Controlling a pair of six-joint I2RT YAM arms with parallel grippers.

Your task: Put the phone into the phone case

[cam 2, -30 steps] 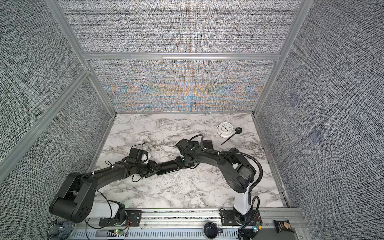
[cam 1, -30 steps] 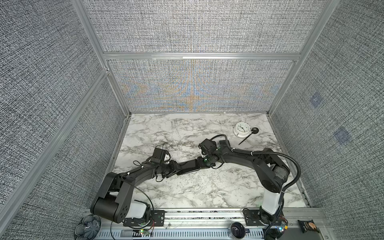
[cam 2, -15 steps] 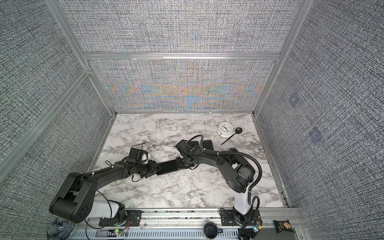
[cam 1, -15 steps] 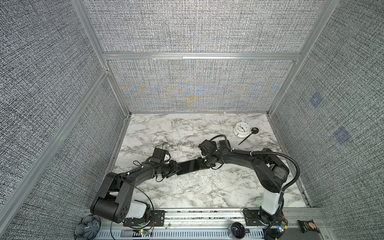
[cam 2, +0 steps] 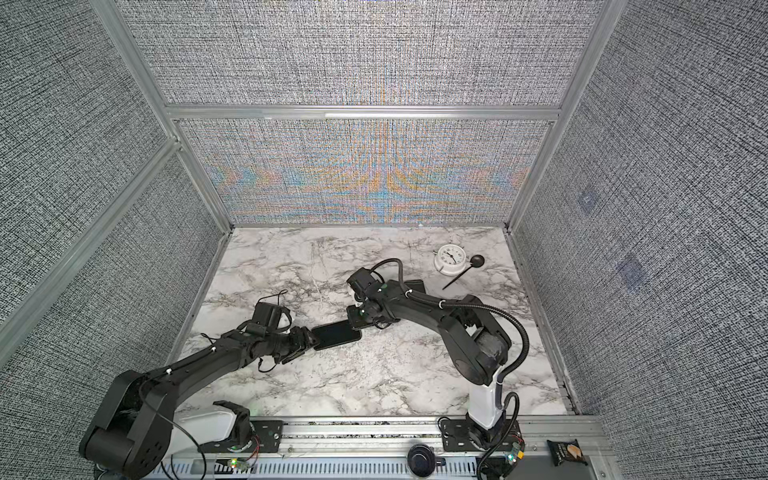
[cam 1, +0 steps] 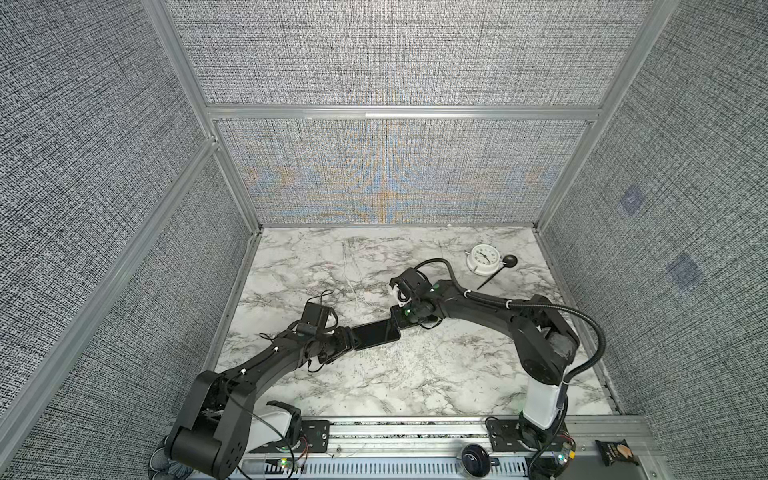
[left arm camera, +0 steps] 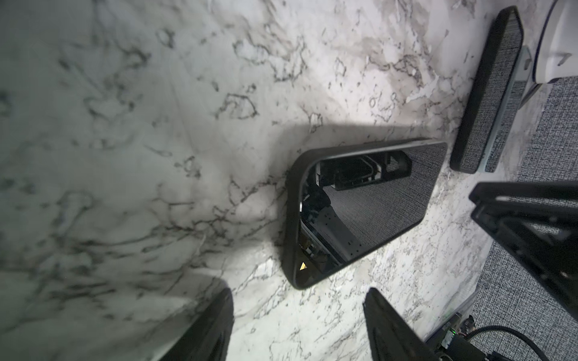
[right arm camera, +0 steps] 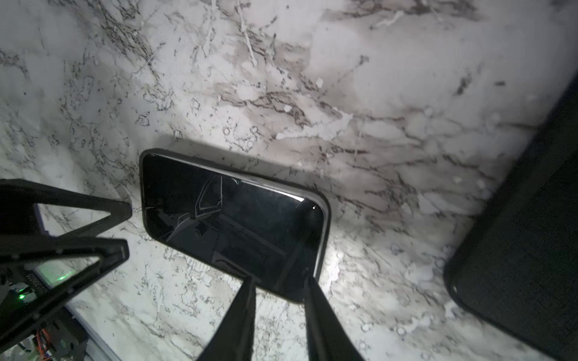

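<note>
1. Phone (cam 1: 376, 334) lies flat, screen up, mid-worktop (cam 1: 415, 374), between both claws.
2. Left claw (left arm camera: 298, 293): released, wide, just left of it.
3. Right claw (right arm camera: 280, 278): released, slightly parted, tips at its right end.
4. Dark slab (cam 2: 415, 285) farther right.

Grey woven-fabric wall panels (cam 1: 395, 54) in aluminium framing (cam 1: 399, 112) around a white, grey-veined marble tabletop (cam 1: 415, 374).
</note>
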